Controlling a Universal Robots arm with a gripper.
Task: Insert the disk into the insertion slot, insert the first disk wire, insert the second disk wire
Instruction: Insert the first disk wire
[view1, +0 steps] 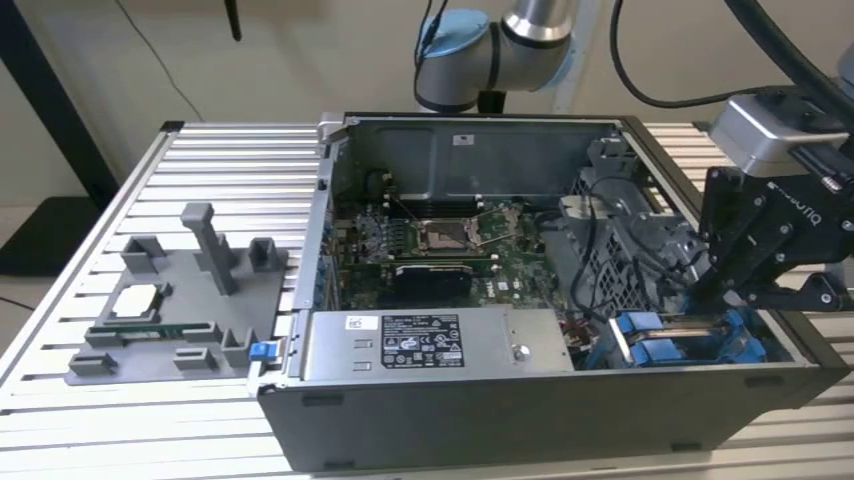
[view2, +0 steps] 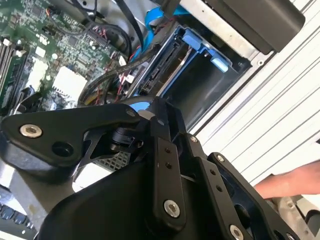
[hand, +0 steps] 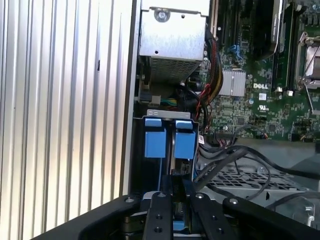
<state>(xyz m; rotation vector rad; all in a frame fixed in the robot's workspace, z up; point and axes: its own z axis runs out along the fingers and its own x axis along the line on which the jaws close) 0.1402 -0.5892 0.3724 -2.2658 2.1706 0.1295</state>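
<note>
The disk stands on edge inside the insertion slot, at the near corner of the open computer case on the exterior view's right. Its blue carrier tabs stick out of the bay. My gripper hangs just over the disk's connector end, and the exterior view shows it reaching down into that corner. It is shut on a disk wire, a blue cable with a dark plug at its tip. Whether the plug touches the disk is hidden by the fingers.
A green motherboard fills the case floor, with loose black cables beside the bay. A perforated cage and a silver power supply flank it. A grey fixture tray lies at the exterior view's left. A hand rests outside the case.
</note>
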